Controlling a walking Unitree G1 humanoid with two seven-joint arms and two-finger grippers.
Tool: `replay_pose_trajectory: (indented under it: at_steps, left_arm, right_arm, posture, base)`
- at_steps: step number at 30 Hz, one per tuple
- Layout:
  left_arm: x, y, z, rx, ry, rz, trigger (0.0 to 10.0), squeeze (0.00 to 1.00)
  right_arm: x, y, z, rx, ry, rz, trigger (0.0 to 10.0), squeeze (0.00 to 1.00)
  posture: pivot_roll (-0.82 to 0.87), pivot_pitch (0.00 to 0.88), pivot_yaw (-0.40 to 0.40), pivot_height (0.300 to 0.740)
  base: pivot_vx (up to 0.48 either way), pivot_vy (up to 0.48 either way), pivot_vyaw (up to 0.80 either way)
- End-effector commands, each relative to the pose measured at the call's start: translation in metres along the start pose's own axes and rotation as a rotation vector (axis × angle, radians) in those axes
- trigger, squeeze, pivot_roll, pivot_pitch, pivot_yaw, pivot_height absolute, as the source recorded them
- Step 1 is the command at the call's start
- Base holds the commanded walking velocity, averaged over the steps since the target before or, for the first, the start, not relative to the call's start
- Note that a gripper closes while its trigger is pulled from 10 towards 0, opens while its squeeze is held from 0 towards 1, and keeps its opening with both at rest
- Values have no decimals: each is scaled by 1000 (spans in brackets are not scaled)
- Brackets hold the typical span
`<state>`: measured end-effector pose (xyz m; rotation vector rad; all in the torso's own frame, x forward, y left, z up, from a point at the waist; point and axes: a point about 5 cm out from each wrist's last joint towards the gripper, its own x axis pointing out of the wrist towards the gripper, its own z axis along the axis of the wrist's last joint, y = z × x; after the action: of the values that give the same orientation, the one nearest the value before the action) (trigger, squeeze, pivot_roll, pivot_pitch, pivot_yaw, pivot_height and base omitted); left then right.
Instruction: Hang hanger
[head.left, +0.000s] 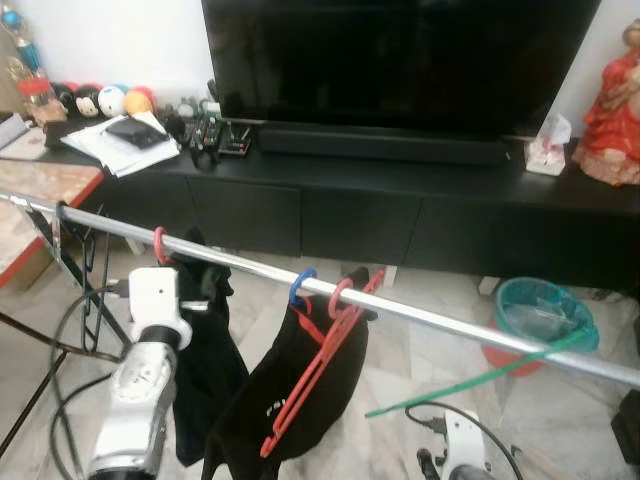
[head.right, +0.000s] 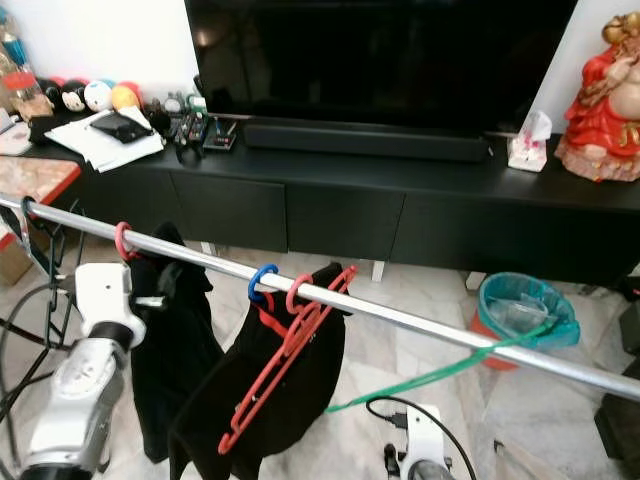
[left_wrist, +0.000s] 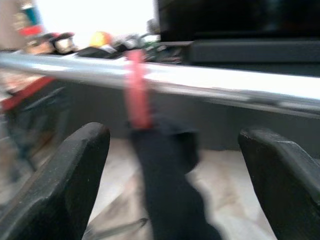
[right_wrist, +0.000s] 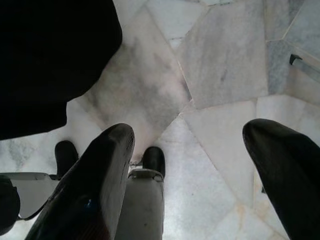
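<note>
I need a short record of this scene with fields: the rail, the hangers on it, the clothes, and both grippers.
rail: silver rail, slanting across the view
hangers: pink hook; blue hook; red hanger; green hanger tilted, near the rail's right part
clothes: two black garments hanging
left gripper: open, facing the pink hook
right gripper: open, low, pointing at the floor

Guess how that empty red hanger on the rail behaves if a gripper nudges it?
The red hanger looks thin and plastic, so probably light and slightly flexible. It hangs from the metal rail by its hook alone, so it would likely swing or slide. It rests against the black garment, which may damp that.
</note>
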<state>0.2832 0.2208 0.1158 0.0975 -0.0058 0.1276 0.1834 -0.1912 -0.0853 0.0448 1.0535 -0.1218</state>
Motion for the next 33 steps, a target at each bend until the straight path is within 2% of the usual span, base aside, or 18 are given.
replay_pose_trajectory:
  at_steps: [1,3,6,7,9,10,11,12,13,15,17,23,26,33]
  left_arm:
    - [0,6,0,0,28,27,10000,0]
    - [3,9,-1,-10,65,12,10000,0]
    - [10,10,-7,-73,141,-64,10000,0]
    - [10,10,-7,-73,141,-64,10000,0]
    - [17,17,-15,-70,222,-56,10000,0]
    - [17,17,-15,-70,222,-56,10000,0]
    - [22,20,-21,-91,277,-47,10000,0]
    - [23,22,-23,-93,291,-39,10000,0]
    - [27,26,-24,-86,290,-9,10000,0]
    - [32,28,-25,-139,307,-10,10000,0]
    - [35,28,-26,-146,319,-14,10000,0]
    - [48,21,-29,-192,343,-57,10000,0]
    - [56,15,-19,-197,306,-86,10000,0]
    - [56,5,-17,-171,310,-176,10000,0]
  right_arm:
    - [0,0,0,1,0,-3,10000,0]
    - [0,-1,0,0,1,-3,10000,0]
    - [0,0,1,-3,1,-1,10000,0]
    - [0,0,1,-3,1,-1,10000,0]
    - [0,0,1,-1,-1,0,10000,0]
    - [0,0,1,-1,-1,0,10000,0]
    - [0,0,1,0,-2,-1,10000,0]
    - [0,0,1,0,-2,-1,10000,0]
    - [0,0,1,0,-1,-2,10000,0]
    - [0,0,1,1,-1,-3,10000,0]
    - [0,0,1,1,-1,-3,10000,0]
    - [0,0,0,2,0,-4,10000,0]
    - [0,0,-1,9,-2,-6,10000,0]
    - [0,0,-1,9,0,-5,10000,0]
  posture:
    - [28,0,-7,740]
    - [28,0,-7,740]
    - [34,0,-8,740]
    - [34,0,-8,740]
    - [26,0,-3,740]
    - [26,0,-3,740]
    - [26,0,-3,740]
    - [26,0,-3,740]
    - [23,0,-3,740]
    - [23,0,-3,740]
    - [23,0,-3,740]
    - [2,0,7,740]
    - [0,0,8,740]
    - [7,0,5,740]
  base:
    - [0,0,0]
    - [0,0,0]
    - [0,0,0]
    - [0,0,0]
    - [0,0,0]
    - [0,0,0]
    - [0,0,0]
    - [0,0,0]
    - [0,0,0]
    - [0,0,0]
    - [0,0,0]
    - [0,0,0]
    - [0,0,0]
    - [0,0,0]
